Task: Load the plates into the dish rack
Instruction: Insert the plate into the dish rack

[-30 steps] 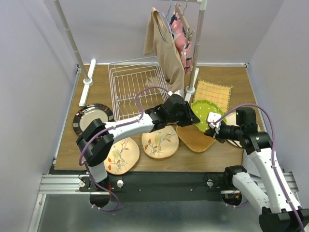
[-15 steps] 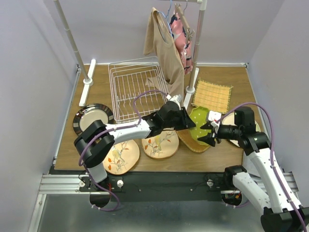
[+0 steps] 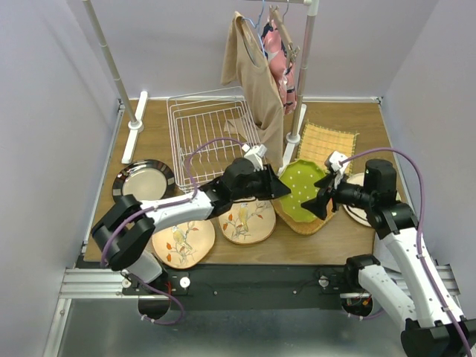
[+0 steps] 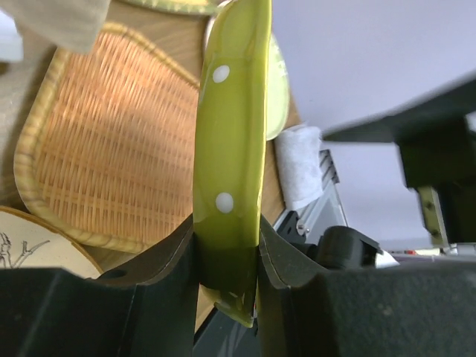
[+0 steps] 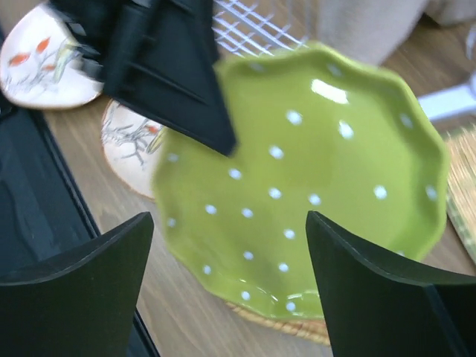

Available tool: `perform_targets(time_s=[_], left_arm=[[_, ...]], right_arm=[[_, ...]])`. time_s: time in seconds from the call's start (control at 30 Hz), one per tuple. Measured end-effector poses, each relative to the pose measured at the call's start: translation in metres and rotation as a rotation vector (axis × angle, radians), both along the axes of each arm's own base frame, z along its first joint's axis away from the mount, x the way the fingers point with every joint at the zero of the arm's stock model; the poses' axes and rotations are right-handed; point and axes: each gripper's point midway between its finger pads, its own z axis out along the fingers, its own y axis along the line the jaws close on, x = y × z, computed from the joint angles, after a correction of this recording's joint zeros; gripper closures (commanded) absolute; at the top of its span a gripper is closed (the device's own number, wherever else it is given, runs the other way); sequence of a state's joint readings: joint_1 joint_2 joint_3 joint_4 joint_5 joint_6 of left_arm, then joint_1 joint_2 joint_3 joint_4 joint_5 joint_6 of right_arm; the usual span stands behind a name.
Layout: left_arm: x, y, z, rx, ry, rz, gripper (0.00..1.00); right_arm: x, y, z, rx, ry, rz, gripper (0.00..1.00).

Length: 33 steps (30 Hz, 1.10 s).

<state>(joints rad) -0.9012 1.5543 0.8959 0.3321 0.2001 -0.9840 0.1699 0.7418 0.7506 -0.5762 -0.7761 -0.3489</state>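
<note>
Plate of lime green with white dots (image 3: 300, 189) is held tilted up over the orange woven plate (image 3: 296, 221), right of the table's (image 3: 357, 119) middle and nearer the near edge; whether its low edge touches the woven one I cannot tell. The left gripper (image 3: 276, 191) has it pinched by the rim, jaws partly closed with one on each face. The right gripper (image 3: 318, 198) is spread wide just beside the plate's right edge, holding nothing. Two bird-painted plates (image 3: 245, 221) lie flat along the near edge, a dark-rimmed plate (image 3: 143, 181) lies at the left edge, and a yellow woven plate (image 3: 327, 145) lies towards the far right corner. The dish rack (image 3: 204, 137) sits by the far edge, left of middle, with no plates in it.
</note>
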Motion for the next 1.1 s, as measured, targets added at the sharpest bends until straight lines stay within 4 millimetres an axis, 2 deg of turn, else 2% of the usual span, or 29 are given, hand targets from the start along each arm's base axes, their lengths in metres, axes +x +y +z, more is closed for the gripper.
perform_targets(time_s=[0.1,0.2,0.37,0.43,0.53,0.7,0.77,0.97,1.1], left_arm=[[0.001,0.013,0.018,-0.038,-0.052,-0.008,1.00],[0.003,0.031,0.033,-0.075,-0.110,-0.016,1.00],[0.004,0.064,0.037,-0.079,-0.154,-0.014,1.00],[0.005,0.076,0.039,-0.066,-0.168,-0.007,1.00],[0.006,0.093,0.049,-0.050,-0.203,0.002,1.00],[0.009,0.130,0.063,-0.007,-0.254,0.048,1.00],[0.016,0.150,0.072,0.005,-0.279,0.097,1.00],[0.032,0.191,0.081,0.057,-0.298,0.199,1.00],[0.040,0.212,0.082,0.084,-0.289,0.255,1.00]], right_arm=[[0.013,-0.010,0.005,0.028,0.052,-0.136,0.00],[0.028,-0.022,0.022,0.062,0.063,-0.261,0.00],[0.064,-0.050,0.075,0.152,0.015,-0.478,0.00],[0.072,-0.055,0.080,0.173,0.024,-0.521,0.00],[0.086,-0.061,0.072,0.189,0.083,-0.580,0.00],[0.108,-0.060,0.027,0.155,0.251,-0.598,0.00],[0.109,-0.056,0.018,0.144,0.280,-0.570,0.00],[0.110,-0.048,0.016,0.137,0.266,-0.487,0.00],[0.119,-0.055,0.011,0.124,0.255,-0.491,0.00]])
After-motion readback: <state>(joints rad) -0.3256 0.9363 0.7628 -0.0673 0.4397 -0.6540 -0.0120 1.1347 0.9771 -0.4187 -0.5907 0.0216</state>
